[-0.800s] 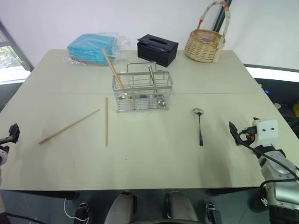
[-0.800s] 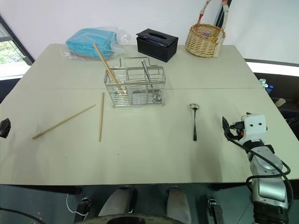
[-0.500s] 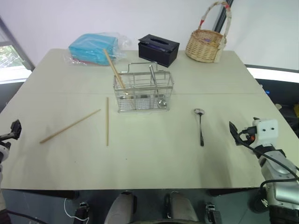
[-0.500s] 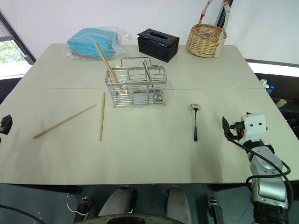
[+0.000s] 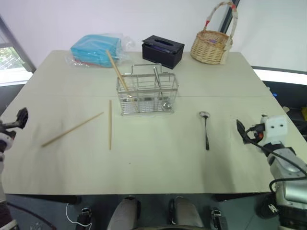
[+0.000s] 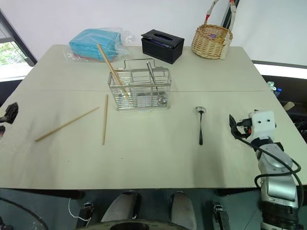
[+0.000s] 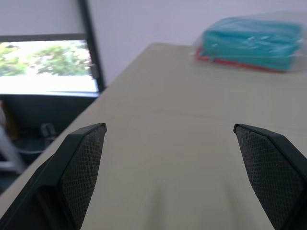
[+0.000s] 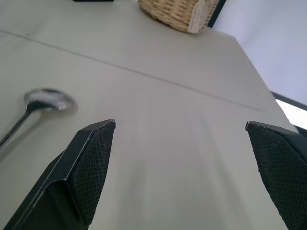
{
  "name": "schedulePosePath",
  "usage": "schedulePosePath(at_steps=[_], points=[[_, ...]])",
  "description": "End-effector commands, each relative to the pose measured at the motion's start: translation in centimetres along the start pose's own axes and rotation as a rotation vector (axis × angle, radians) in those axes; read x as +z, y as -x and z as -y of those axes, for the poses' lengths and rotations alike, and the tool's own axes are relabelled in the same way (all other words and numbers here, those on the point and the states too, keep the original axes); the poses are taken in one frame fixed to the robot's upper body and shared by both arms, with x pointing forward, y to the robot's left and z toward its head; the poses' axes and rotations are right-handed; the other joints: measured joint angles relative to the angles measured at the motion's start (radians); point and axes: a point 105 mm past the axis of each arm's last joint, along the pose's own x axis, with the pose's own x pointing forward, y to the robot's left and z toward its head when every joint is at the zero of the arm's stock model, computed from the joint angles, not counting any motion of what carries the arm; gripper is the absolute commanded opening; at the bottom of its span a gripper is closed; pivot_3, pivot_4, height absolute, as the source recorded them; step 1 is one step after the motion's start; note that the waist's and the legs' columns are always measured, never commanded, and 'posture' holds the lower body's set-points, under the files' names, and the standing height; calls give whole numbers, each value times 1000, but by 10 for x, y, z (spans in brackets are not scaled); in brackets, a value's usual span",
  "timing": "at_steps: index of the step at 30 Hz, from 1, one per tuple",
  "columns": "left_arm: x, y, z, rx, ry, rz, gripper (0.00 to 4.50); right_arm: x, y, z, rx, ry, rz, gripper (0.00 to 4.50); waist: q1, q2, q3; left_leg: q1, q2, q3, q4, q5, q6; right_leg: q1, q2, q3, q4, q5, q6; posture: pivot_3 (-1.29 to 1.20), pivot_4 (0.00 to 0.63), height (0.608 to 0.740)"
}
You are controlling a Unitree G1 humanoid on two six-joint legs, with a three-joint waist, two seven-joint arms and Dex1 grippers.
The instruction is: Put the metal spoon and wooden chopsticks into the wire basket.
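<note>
Both claws gaping empty, cutlery lying beside the rectangular silver wire basket.

Left gripper and right gripper are hovering; slim metal spoon lying right of it, tan wooden chopsticks left; the thin, flat sticks are risking a slipped pinch.

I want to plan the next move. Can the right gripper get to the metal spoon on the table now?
Probably yes. The right gripper is open and empty, and only bare table lies between it and the metal spoon.
</note>
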Motion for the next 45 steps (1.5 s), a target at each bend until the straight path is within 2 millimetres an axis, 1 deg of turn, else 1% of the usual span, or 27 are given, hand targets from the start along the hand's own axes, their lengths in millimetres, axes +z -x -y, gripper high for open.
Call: schedulePosePath(at_steps=[1, 2, 4, 6, 9, 12, 14, 16, 25, 29, 33, 35, 37, 39, 40, 43, 44, 45], points=[[32, 3, 57, -300, -42, 45, 4483, 25, -6, 5, 7, 25, 6, 4500, -2, 0, 0, 0, 0, 0, 0, 0, 0, 0, 0, 0, 0, 0, 0, 0, 150, 661], [34, 9, 78, -435, -61, 21, 4483, 25, -9, 3, 14, 17, -39, 4500, -4, 0, 0, 0, 0, 1, 0, 0, 0, 0, 0, 0, 0, 0, 0, 0, 150, 661], [32, 26, 110, -659, -101, -40, 4483, 25, -14, -2, 20, -25, -101, 4500, -9, 0, 0, -1, 0, 1, -1, 0, 0, -2, 0, 0, 0, 0, 0, 0, 150, 661], [31, 42, 130, -823, -143, -89, 4483, 25, -19, -10, 28, -83, -148, 4500, -13, 1, 0, -1, 0, 1, -1, 0, 0, -2, -1, 0, 0, 0, -1, 0, 150, 661], [29, 58, 149, -978, -191, -135, 4483, 22, -24, -26, 31, -170, -211, 4500, -17, 2, 1, -1, 0, 1, -2, 0, 0, -3, -2, 0, 0, -1, -2, 0, 150, 661], [29, 63, 155, -1032, -205, -147, 4483, 24, -25, -41, 68, -196, -222, 4500, -19, 3, 2, -1, 1, 0, -2, 0, 0, -3, -2, 0, 0, -1, -2, 0, 150, 661], [30, 60, 157, -1041, -220, -137, 4483, 32, -25, -66, 140, -164, -185, 4500, -19, 4, 2, -1, 0, 1, -2, 0, 1, -2, -2, 0, 0, -1, -2, 0, 150, 661], [32, 58, 159, -1042, -223, -121, 4483, 34, -25, -80, 159, -168, -183, 4500, -22, 4, 2, -1, 0, 1, -2, 0, 1, -2, -2, 0, 0, -1, -2, 0, 150, 661], [33, 60, 169, -1078, -238, -109, 4483, 20, -37, -112, 157, -238, -262, 4500, -24, 4, 3, 0, 0, 0, -2, 0, 1, -6, 0, 0, 0, -1, -2, 0, 150, 661], [36, 63, 175, -1116, -240, -107, 4483, 13, -43, -120, 159, -258, -281, 4500, -24, 5, 3, 0, 0, 0, -2, 0, 1, -6, 1, 0, 0, -1, -2, 0, 150, 661], [39, 64, 181, -1142, -250, -100, 4483, 2, -51, -127, 155, -299, -318, 4500, -25, 4, 3, 0, 0, 0, -2, 0, 1, -6, 1, 0, 0, -1, -2, 0, 150, 661], [40, 63, 183, -1149, -251, -96, 4500, -3, -56, -134, 164, -321, -328, 3979, -26, 5, 3, 0, 0, 0, -2, 0, 1, -5, 1, 0, 0, -1, -2, 0, 150, 661], [41, 62, 185, -1149, -255, -93, 4500, -5, -60, -138, 166, -328, -329, 3263, -26, 4, 3, 0, 0, 0, -2, 0, 1, -5, 2, 0, 0, -1, -2, 0, 150, 661], [43, 60, 185, -1148, -258, -86, 4500, -7, -64, -140, 163, -332, -327, 2115, -29, 4, 3, 1, 0, 0, -2, 0, 1, -5, 3, 0, 0, -1, -2, 0, 150, 661], [45, 59, 185, -1148, -258, -83, 4500, -8, -65, -140, 159, -336, -324, 1692, -30, 4, 3, 1, 0, 0, -2, 0, 1, -5, 3, 0, 0, -1, -2, 0, 150, 661], [48, 58, 186, -1148, -254, -74, 4500, -8, -67, -140, 153, -356, -315, 167, -31, 4, 3, 1, 0, 0, -2, 0, 1, -5, 5, 0, 1, -1, -2, 0, 150, 661], [49, 58, 186, -1149, -253, -73, 4500, -7, -68, -140, 152, -358, -312, 73, -31, 4, 3, 1, 0, 0, -2, 0, 1, -5, 5, 0, 1, 0, -2, 0, 150, 661], [49, 58, 186, -1149, -252, -73, 4500, -7, -68, -140, 153, -356, -308, 73, -31, 4, 3, 2, 1, 0, -2, 0, 1, -5, 6, 0, 1, 0, -2, 0, 150, 661]])
